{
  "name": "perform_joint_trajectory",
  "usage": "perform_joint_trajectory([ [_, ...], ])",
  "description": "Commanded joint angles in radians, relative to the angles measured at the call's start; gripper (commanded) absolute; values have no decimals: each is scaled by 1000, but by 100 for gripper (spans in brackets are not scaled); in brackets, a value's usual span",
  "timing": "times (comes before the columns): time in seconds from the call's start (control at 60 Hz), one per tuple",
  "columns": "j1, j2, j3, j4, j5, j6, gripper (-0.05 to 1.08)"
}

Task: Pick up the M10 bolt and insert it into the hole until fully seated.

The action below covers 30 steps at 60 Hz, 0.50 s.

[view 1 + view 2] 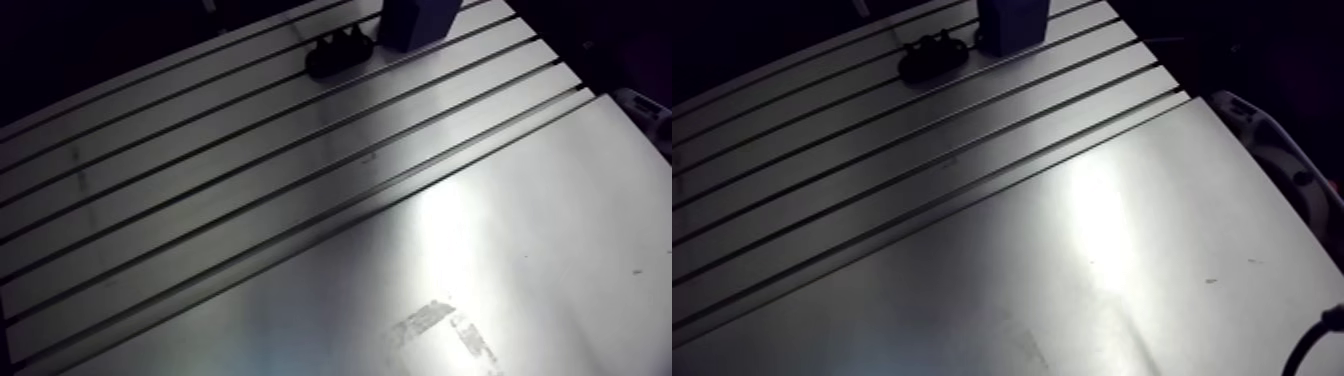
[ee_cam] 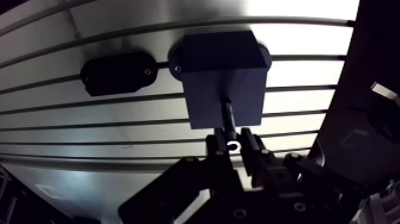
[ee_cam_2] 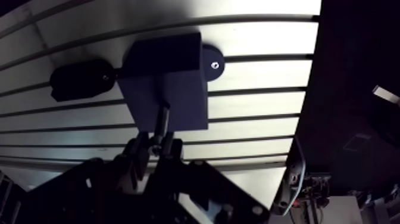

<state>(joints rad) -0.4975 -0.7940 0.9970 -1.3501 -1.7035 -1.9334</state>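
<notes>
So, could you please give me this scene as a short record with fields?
tool: shut on the bolt
bolt: held between the fingers, shaft reaching ahead onto the block's near face
block: dark, standing on the slotted table
black fixture: oval, lying beside the block
seated: cannot tell from these views

Slotted aluminium table [image 1: 200,200], smooth metal plate [image 1: 540,230] beside the slots, black oval fixture [image 2: 118,72] resting across the slots
</notes>
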Motion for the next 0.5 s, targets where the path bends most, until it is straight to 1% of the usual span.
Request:
perform_joint_trajectory([
  [0.017, -6, 3, -2, 0, 0, 0, 108],
  [0.5, -7, 7, -4, 1, 1, 0, 108],
])
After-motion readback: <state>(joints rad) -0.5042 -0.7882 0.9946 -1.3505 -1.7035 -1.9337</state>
